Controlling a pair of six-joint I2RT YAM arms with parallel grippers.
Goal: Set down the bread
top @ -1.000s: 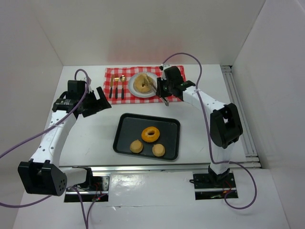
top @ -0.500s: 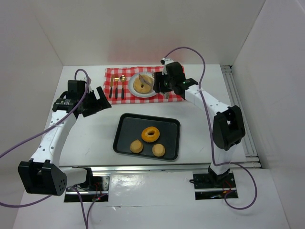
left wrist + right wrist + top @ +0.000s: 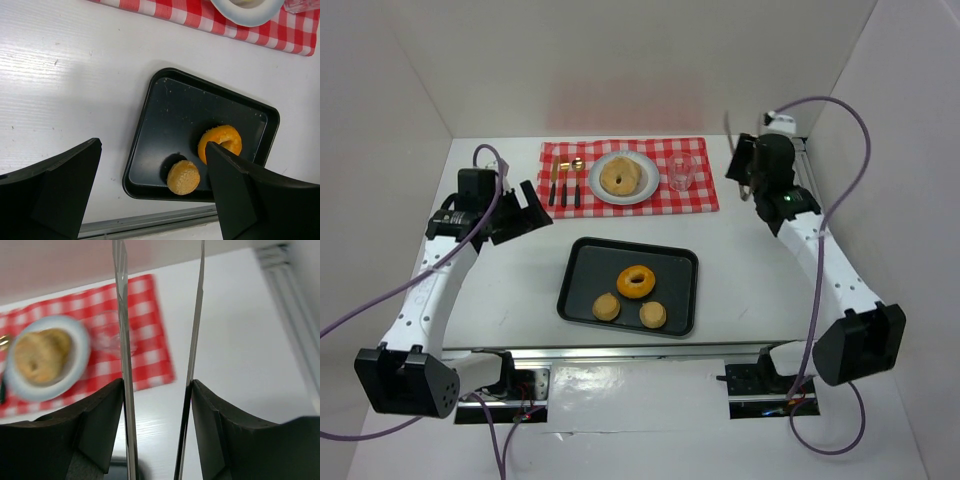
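Note:
A round bread point(image 3: 620, 177) lies on the white plate point(image 3: 645, 190) on the red checked cloth point(image 3: 705, 198). It also shows, blurred, in the right wrist view as the bread point(image 3: 40, 357). My right gripper point(image 3: 742, 160) hangs at the back right, well clear of the plate. Its jaws point(image 3: 156, 390) grip a pair of thin metal tongs point(image 3: 122, 315), whose blades stand apart with nothing between them. The black tray point(image 3: 582, 262) holds a ring-shaped bread point(image 3: 637, 281) and two small round buns point(image 3: 607, 306). My left gripper point(image 3: 525, 210) hovers open to the left of the tray point(image 3: 165, 115).
A clear glass point(image 3: 681, 172) stands on the cloth right of the plate. Cutlery point(image 3: 565, 182) lies on the cloth to the plate's left. White walls enclose the table, and a metal rail point(image 3: 820, 220) runs along its right side.
My right arm has swung from over the plate to the back right. The tongs' blades have spread and the bread stays on the plate. The left arm has barely moved.

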